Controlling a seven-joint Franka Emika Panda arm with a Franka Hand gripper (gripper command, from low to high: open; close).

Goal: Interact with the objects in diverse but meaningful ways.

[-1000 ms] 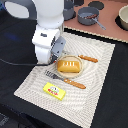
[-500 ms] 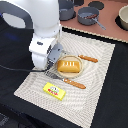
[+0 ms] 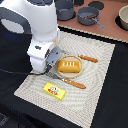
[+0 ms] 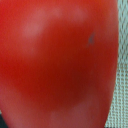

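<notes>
A red tomato (image 4: 55, 65) fills almost the whole wrist view, very close to the camera. In the exterior view the tomato is hidden under my gripper (image 3: 53, 64), which is low over the striped placemat (image 3: 100, 75). The gripper is just on the exterior view's left of the orange ridged bread block (image 3: 69, 66). No fingers show clearly in either view. A yellow labelled bar (image 3: 54, 90) lies nearer the placemat's front edge. A thin brown stick (image 3: 89, 58) lies past the bread. The grey long-handled pot (image 3: 88, 15) stands at the back.
An orange-handled utensil (image 3: 75, 84) lies on the placemat in front of the bread. A second dark pot (image 3: 65, 9) and a bowl (image 3: 123, 17) stand at the back on the brown surface. A cable runs off toward the exterior view's left.
The arm has shifted a little toward the exterior view's left and settled lower over the placemat. The bread, bar and stick have not moved.
</notes>
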